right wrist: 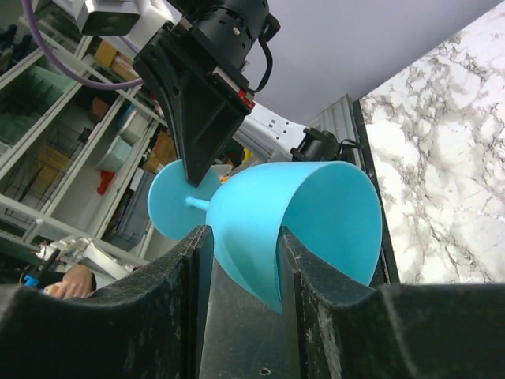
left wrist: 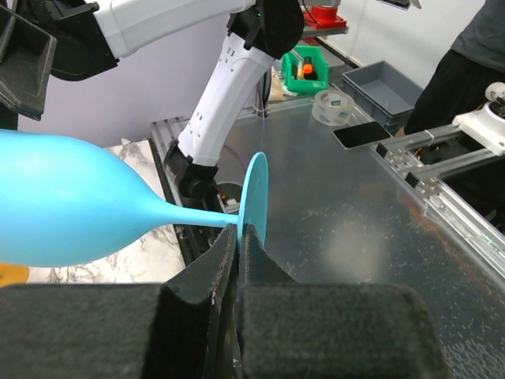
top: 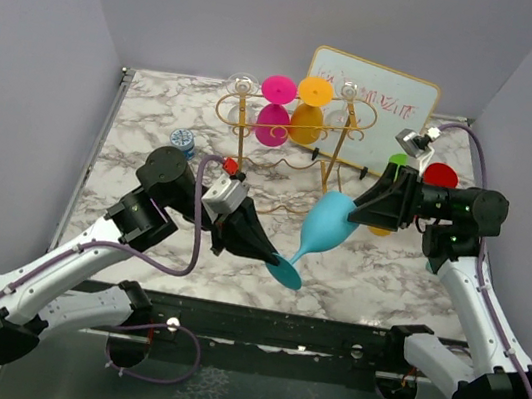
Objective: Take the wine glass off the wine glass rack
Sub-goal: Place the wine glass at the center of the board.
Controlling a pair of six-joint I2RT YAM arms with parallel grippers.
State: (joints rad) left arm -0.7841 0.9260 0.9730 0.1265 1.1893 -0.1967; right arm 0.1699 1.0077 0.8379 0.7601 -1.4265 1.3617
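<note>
Blue wine glass [top: 328,225] was already off the rack [top: 249,116], in mid-air over the near-middle of the table [top: 158,112], lying nearly on its side w/ the bowl [right wrist: 316,213] to the right. Left jaws were pressed together, pinching the edge of the flat foot [left wrist: 254,197]. Right jaws stood spread either side of the bowl's wall at the rim, one inside and one outside, about touching it; couldn't tell if they really squeezed. Glass prob. plastic: light, stiff, smooth, so slippery. The round tapering bowl could squirt out of a hard pinch. Best hold looked like the stem next to the foot, as the disc would block sliding. Pink glass [top: 273,125] and yellow glass [top: 306,123] hung on the rack at the far side.
</note>
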